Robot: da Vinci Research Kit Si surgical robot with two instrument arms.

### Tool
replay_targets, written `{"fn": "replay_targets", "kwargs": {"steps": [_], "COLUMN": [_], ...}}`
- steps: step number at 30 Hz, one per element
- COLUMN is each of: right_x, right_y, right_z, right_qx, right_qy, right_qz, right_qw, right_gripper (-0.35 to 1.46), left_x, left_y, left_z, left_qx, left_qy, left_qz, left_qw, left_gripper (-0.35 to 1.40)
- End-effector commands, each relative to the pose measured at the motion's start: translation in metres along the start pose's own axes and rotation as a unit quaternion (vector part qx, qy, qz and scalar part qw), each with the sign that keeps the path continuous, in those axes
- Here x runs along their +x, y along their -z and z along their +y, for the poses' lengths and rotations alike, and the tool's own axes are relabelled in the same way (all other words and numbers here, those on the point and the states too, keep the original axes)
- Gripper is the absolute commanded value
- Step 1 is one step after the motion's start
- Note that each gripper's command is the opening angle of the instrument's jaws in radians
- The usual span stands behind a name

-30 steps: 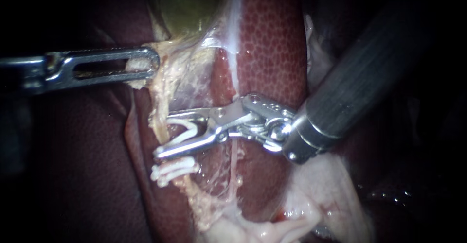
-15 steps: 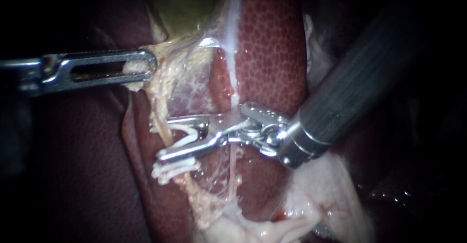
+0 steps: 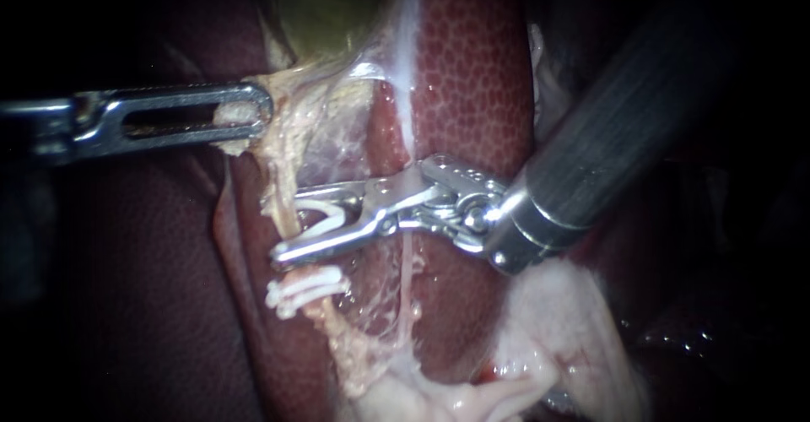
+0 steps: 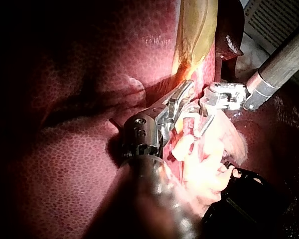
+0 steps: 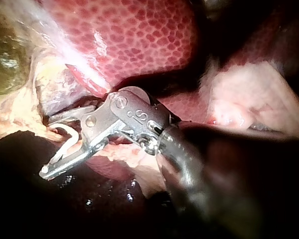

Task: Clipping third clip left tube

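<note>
The left tube (image 3: 278, 181) is a pale strand running down from the gallbladder (image 3: 325, 8). My right instrument (image 3: 288, 224) comes in from the upper right. Its jaws stand apart astride this tube with an open white clip (image 3: 325, 215) seated between them, as the right wrist view shows (image 5: 50, 145). Two white clips (image 3: 304, 291) sit shut on the tube just below the lower jaw. My left instrument (image 3: 245, 114) is shut on pale tissue (image 3: 232, 116) at the top of the tube and holds it to the left. In the left wrist view its jaws (image 4: 182, 99) lie beside the right instrument (image 4: 209, 107).
Red mottled liver (image 3: 472, 76) lies behind the tubes, with darker liver (image 3: 126, 287) on the left. A thinner right tube (image 3: 407, 278) runs down beside thin webbing. Pale fatty tissue (image 3: 557, 329) bulges below the right instrument's shaft.
The right instrument's jaws dipped toward the two lower clips, then rose back a little up the tube. Their gap looks the same. The left instrument has held still.
</note>
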Motion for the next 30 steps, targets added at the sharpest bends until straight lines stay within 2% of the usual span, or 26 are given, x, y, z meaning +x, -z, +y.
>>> {"fn": "replay_targets", "kwargs": {"steps": [1,8,17,30], "right_x": [-0.0003,-0.0014,-0.0015,-0.0003], "right_y": [-0.0003,-0.002,-0.0022,-0.0014], "right_z": [0.0,0.0001,0.0001,-0.0001], "right_qx": [0.002,0.013,0.022,0.026], "right_qy": [0.001,0.003,-0.011,-0.014], "right_qz": [-0.001,-0.005,-0.003,0.006], "right_qw": [1.0,0.9999,0.9997,0.9996], "right_gripper": [0.6,0.6,0.6,0.59], "left_x": [0.0,0.0,0.0,0.0001], "left_y": [-0.0001,-0.0001,-0.0001,-0.0001], "left_z": [0.0,0.0,0.0,0.0], "left_qx": [0.0,-0.001,-0.001,-0.001], "left_qy": [0.0,0.0,0.0,0.0], "left_qz": [0.0,0.0,0.0,0.0], "left_qw": [1.0,1.0,1.0,1.0], "left_gripper": [-0.23,-0.23,-0.23,-0.23]}}
